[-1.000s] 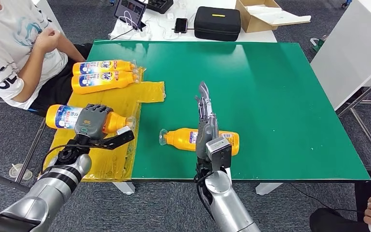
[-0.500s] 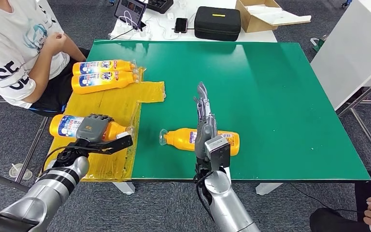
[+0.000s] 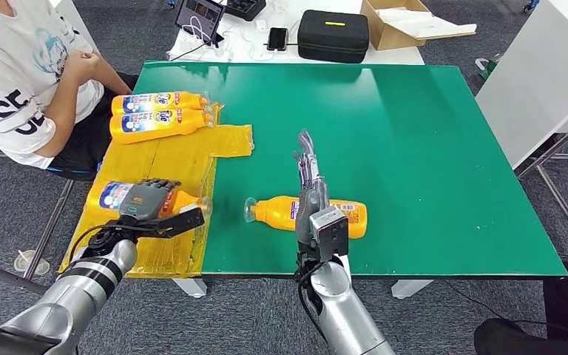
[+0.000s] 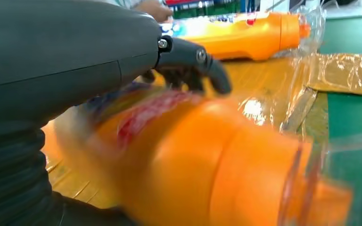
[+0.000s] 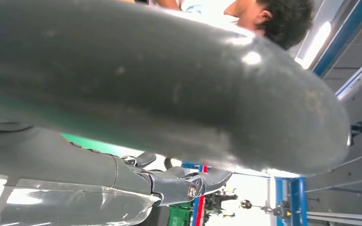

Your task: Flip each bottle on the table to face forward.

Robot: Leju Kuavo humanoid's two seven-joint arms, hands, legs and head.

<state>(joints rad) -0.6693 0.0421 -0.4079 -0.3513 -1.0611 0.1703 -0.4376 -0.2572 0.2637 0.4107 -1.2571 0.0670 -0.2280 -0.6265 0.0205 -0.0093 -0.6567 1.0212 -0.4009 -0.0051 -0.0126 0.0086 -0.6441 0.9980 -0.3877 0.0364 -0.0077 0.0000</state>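
Observation:
My left hand (image 3: pixel 146 198) grips an orange bottle (image 3: pixel 109 197) lying on its side over the yellow plastic sheet (image 3: pixel 177 151), near the table's front left corner. In the left wrist view that bottle (image 4: pixel 207 165) is blurred, with my dark fingers (image 4: pixel 193 66) curled over it. A second orange bottle (image 3: pixel 274 212) lies on the green table (image 3: pixel 414 148), cap to the left. My right hand (image 3: pixel 312 188) stands over its middle, fingers stretched straight ahead, holding nothing. Two more bottles (image 3: pixel 159 102) (image 3: pixel 155 123) lie side by side at the sheet's far end.
A person (image 3: pixel 22 74) sits at the table's left side, close to the two far bottles. Beyond the far edge lie a black case (image 3: pixel 333 35), a cardboard box (image 3: pixel 407 22), a tablet (image 3: pixel 198 16) and a phone (image 3: pixel 276 37). A white cabinet (image 3: pixel 555 66) stands to the right.
My left hand has drawn its bottle toward the table's front edge and slightly right. The right hand has barely shifted. The bottle on the green table has not moved.

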